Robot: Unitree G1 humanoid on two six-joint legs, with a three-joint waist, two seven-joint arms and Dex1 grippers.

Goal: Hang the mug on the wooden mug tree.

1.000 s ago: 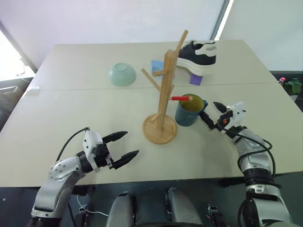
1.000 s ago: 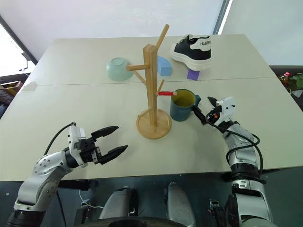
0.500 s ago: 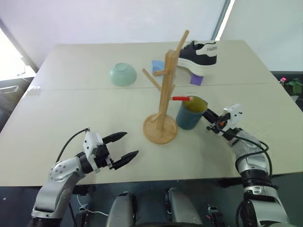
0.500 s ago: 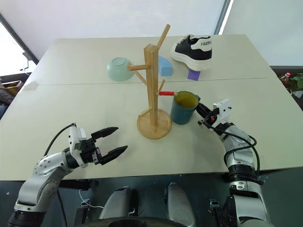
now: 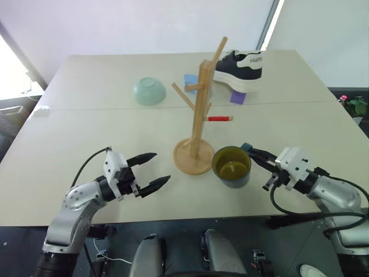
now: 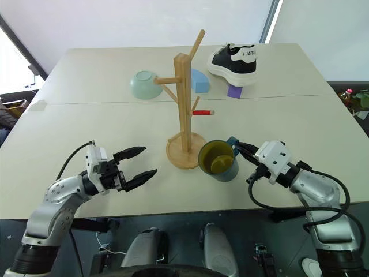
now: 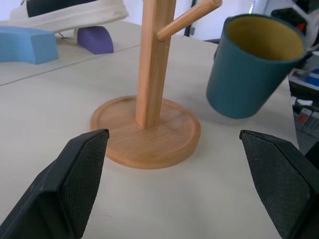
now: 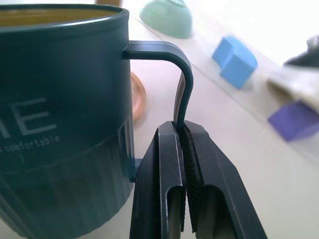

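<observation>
Right gripper [image 8: 182, 130] now clamped on mug [image 5: 232, 166] handle | mug lifted, pulled back from wooden mug tree [image 5: 197, 124], hanging tilted beside base | left gripper [image 5: 151, 169] spread, empty | next: hang on peg

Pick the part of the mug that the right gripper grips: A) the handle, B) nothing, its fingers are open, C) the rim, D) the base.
A: in the right wrist view the right gripper has its two fingers shut on the thin handle of the mug, and the mug hangs tilted off the table beside the mug tree.
</observation>
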